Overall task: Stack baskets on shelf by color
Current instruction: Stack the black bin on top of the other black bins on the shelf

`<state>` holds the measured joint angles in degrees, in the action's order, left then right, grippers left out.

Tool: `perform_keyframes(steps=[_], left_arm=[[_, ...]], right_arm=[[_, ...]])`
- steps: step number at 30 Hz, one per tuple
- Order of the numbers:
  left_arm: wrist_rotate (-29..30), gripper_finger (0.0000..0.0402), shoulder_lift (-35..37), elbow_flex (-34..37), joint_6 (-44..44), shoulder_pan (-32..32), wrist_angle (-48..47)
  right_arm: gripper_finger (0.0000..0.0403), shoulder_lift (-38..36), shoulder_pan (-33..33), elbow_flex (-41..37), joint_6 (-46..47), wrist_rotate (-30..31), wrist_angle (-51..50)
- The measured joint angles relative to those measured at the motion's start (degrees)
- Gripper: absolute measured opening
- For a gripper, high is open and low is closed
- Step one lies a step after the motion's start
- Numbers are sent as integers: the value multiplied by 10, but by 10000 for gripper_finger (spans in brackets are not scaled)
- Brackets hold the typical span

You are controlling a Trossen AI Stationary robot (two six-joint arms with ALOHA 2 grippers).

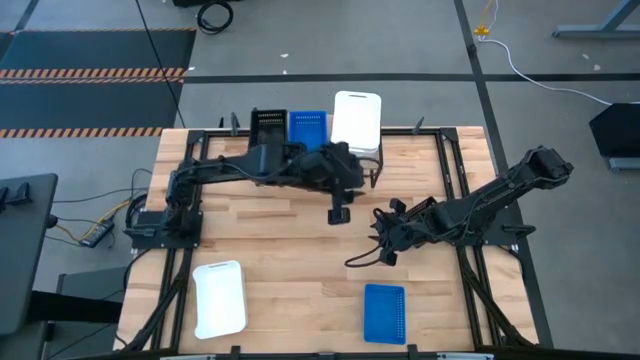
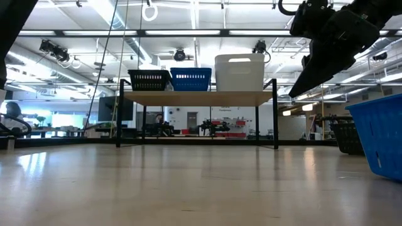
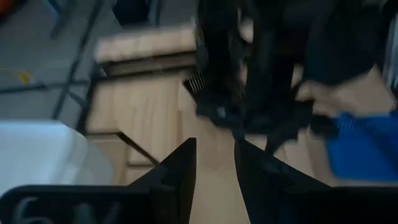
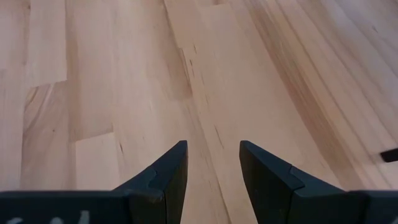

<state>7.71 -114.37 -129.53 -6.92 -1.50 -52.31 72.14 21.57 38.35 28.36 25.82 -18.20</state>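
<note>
The light wooden tabletop (image 1: 290, 250) carries the low plank-topped shelf (image 2: 201, 98) at twelve o'clock, already holding a tall white plastic basket (image 1: 357, 120), a blue perforated basket (image 1: 307, 127) and a black perforated basket (image 1: 268, 125) side by side. Left to stack, I judge: a white basket (image 1: 219, 297) at seven o'clock, a blue one (image 1: 385, 312) at five and a black one at three. The left gripper (image 1: 338, 214), fingers slightly parted and empty, hangs mid-table; the right gripper (image 4: 212, 163), open and empty, hovers just right of centre over bare wood, the blue basket toward its six.

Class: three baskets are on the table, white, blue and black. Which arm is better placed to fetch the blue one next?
Probably the right: the right gripper hangs empty nearest the blue basket; the left gripper is near the shelf.
</note>
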Motion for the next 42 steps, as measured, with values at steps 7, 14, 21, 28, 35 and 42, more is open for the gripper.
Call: perform_keyframes(steps=[7,14,21,28,35,42], left_arm=[[1,116,42,149,2,2,43],[1,116,202,392,34,11,193],[2,116,377,628,66,9,345],[6,116,507,815,78,11,533],[7,116,548,889,48,32,613],[7,117,548,882,7,43,648]], right_arm=[[153,0,6,0,0,-2,-4],[153,0,6,0,1,1,-6],[153,0,-10,0,-50,1,17],[153,0,-33,0,-156,0,84],[153,0,-49,0,-254,2,159],[153,0,-89,27,-201,-30,139]])
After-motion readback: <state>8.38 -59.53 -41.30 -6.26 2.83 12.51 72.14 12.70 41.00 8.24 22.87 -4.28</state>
